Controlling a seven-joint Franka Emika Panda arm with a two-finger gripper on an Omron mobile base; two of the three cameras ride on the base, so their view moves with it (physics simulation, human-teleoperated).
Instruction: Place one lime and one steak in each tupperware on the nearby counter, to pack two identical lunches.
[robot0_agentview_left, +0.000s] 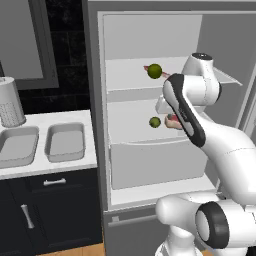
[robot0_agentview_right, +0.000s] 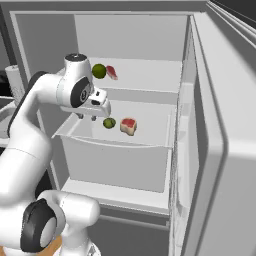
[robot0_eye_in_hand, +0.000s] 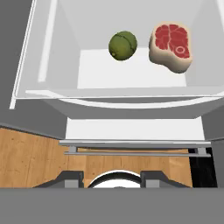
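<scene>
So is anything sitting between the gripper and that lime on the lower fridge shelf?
Nothing visible. The gripper hangs over the shelf's front, and the lime lies beyond it in open space, with the steak off to one side.

Glossy white rounded arm (robot0_agentview_left: 220, 145) segments with dark joint bands, round caps, dark hand (robot0_agentview_right: 86, 117) tips.

Soft, even light everywhere, no lamp to be seen and no glare off anything. The fridge interior (robot0_agentview_right: 145, 75) reads pale grey-white, its side walls a shade darker than the back. Shadows are faint; the lime (robot0_eye_in_hand: 123, 45) and steak (robot0_eye_in_hand: 171, 46) barely darken the shelf beneath them. The tiled wall (robot0_agentview_left: 65, 30) behind the counter (robot0_agentview_left: 45, 165) is very dark. All three views look coarse and slightly soft, with jagged edges, but no bending at the borders
</scene>
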